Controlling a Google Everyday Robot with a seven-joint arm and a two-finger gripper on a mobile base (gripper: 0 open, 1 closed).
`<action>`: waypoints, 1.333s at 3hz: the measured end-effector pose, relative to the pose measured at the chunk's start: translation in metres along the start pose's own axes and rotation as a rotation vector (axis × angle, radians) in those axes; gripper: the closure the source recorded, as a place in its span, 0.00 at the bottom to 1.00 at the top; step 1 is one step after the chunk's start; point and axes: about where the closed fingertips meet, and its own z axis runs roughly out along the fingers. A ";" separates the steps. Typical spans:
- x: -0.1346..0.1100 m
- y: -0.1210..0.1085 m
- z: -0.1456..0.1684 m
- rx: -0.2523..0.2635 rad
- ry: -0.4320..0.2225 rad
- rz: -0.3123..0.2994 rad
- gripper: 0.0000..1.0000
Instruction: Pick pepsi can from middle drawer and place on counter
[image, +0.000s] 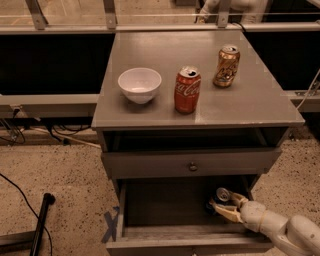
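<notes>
Pincer sits low in the middle drawer, fingers closing around the pepsi can, already gripping it; squeeze firmly, then lift towards the bench.

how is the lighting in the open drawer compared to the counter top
Camera view: the counter is evenly lit with a faint sheen; the drawer sits in its shadow, so the can at the right shows only as a dim shape with a pale top; the end effector beside it is lit brighter.
</notes>
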 end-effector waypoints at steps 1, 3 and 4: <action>-0.045 0.022 -0.045 -0.040 -0.069 -0.017 1.00; -0.171 0.055 -0.123 -0.167 -0.048 -0.194 1.00; -0.227 0.037 -0.146 -0.242 -0.033 -0.231 1.00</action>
